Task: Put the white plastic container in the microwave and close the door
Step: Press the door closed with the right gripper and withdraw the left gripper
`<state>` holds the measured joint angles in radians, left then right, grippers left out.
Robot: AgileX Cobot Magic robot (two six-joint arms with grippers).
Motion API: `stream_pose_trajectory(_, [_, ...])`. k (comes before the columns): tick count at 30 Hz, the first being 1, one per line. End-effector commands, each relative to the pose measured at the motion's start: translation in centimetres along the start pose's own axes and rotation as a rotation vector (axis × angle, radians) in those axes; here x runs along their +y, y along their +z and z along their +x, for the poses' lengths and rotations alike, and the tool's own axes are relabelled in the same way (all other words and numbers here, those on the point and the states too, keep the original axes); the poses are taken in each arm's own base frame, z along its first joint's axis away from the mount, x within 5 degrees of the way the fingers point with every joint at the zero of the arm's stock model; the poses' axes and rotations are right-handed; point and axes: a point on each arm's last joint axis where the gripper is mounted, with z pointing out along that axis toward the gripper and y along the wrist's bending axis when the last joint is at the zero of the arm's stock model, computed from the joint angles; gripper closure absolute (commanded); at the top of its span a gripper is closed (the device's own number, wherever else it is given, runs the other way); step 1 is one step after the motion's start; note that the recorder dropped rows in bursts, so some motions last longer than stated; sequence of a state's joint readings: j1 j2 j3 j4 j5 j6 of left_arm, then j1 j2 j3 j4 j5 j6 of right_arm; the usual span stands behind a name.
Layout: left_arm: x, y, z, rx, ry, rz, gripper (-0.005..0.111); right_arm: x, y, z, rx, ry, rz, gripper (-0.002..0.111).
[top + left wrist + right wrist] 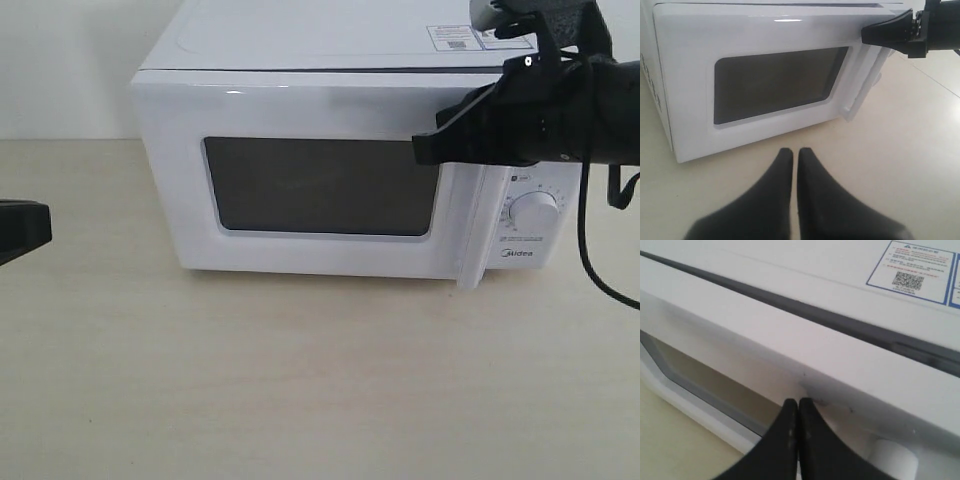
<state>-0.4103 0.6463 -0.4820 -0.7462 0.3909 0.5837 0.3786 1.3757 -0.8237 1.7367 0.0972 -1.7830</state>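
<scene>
The white microwave [300,40] stands on the table with its door [320,110] standing slightly ajar; the dark window [320,185] shows nothing inside. The white plastic container is out of view in every frame. My right gripper [420,150] is shut with nothing in it. Its tips [798,402] rest at the door's upper right corner, just above the vertical handle [468,230]. In the left wrist view the same gripper [865,35] points at that corner of the door [690,60]. My left gripper [795,152] is shut and empty, well above the table off to the left of the microwave, at the far left [45,225].
A round dial [533,212] sits on the microwave's right panel, and a sticker [912,271] lies on its top. A black cable [590,250] hangs from the right arm beside the panel. The beige tabletop [300,380] stretches in front of the microwave.
</scene>
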Motion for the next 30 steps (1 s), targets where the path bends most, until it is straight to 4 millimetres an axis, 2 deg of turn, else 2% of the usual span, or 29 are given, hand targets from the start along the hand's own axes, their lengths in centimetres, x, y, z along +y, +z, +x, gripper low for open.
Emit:
stream_pose_trajectory(1, [-0.1,0.0,0.1,0.003,-0.001,0.003,0.102,-0.9,0.0,-0.4,-0.001,0.010,0.080,0.109])
stream_pose_trajectory(13, [0.0,0.0,0.1,0.003,0.003,0.002,0.102,-1.6,0.0,-1.4,-0.017,0.006,0.142,0.109])
stream_pose_trajectory(23, [0.0,0.0,0.2,0.006,0.020,-0.005,0.102,-1.3,0.0,-1.3,-0.020,0.015,0.114,0.109])
stream_pose_trajectory(26, [0.1,0.0,0.2,0.008,0.030,-0.009,0.102,-0.9,-1.2,-0.8,-0.020,0.024,0.126,0.109])
stream_pose_trajectory(30, [0.1,0.0,0.2,0.006,0.030,-0.010,0.102,-0.3,-3.7,0.5,-0.028,0.025,0.146,0.109])
